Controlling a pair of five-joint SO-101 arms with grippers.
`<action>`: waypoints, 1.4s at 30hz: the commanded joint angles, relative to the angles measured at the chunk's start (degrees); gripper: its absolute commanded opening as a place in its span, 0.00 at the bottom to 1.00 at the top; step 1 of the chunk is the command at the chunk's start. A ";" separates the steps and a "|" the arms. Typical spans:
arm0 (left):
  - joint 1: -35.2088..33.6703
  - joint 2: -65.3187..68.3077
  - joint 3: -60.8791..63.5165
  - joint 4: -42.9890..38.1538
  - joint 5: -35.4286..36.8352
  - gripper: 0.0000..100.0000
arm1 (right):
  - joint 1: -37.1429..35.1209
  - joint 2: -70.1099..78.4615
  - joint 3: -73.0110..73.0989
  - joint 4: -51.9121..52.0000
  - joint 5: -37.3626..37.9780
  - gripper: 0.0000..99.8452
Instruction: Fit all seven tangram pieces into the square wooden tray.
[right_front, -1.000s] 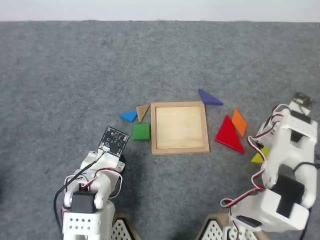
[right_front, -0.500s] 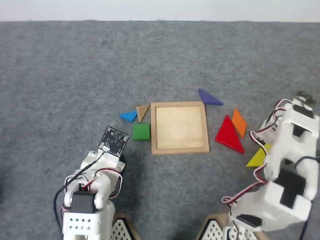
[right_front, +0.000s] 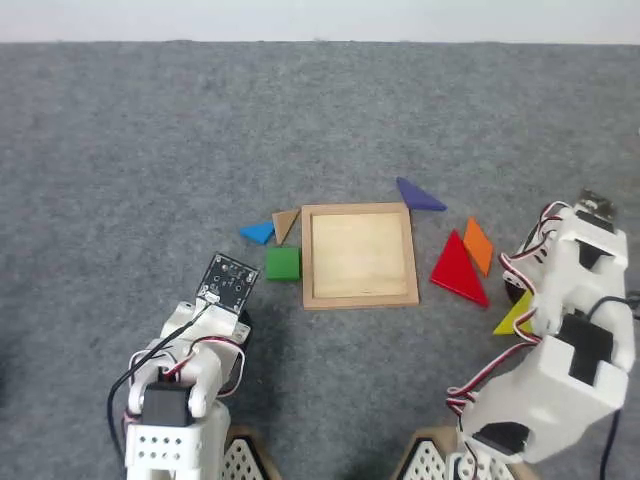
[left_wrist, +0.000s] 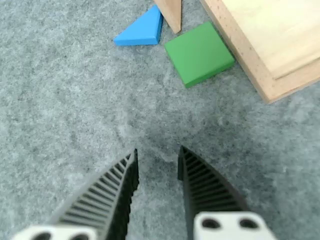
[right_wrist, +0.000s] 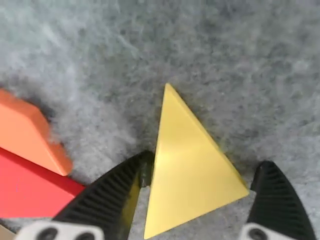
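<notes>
Where fingers (right_wrist: 100, 200) flank yellow triangle (right_wrist: 190, 165), orange piece (right_wrist: 27, 132) neighbours.

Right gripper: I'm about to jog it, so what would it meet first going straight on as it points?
Probably the yellow triangle, lying on the carpet between the right gripper's open jaws; depth is unclear.

Around the square wooden tray (right_front: 360, 298): green square block (right_front: 283, 263) at nine o'clock, blue triangle (right_front: 258, 232) and tan wooden triangle (right_front: 286, 222) at ten, purple triangle (right_front: 420, 195) at one, orange parallelogram (right_front: 478, 244) and large red triangle (right_front: 458, 268) at three, yellow triangle (right_front: 510, 322) at four, seemingly partly under the right arm (right_front: 568, 335).
</notes>
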 joint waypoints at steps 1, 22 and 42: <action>-0.35 -0.88 -0.66 0.35 0.09 0.14 | -0.66 0.66 -1.49 -0.92 -0.53 0.24; -0.35 -0.88 -0.66 0.35 0.09 0.14 | 0.84 -8.31 -3.60 13.76 -5.63 0.36; -0.35 -0.88 -0.66 0.35 0.09 0.14 | 0.66 -0.57 -1.76 0.66 -10.11 0.24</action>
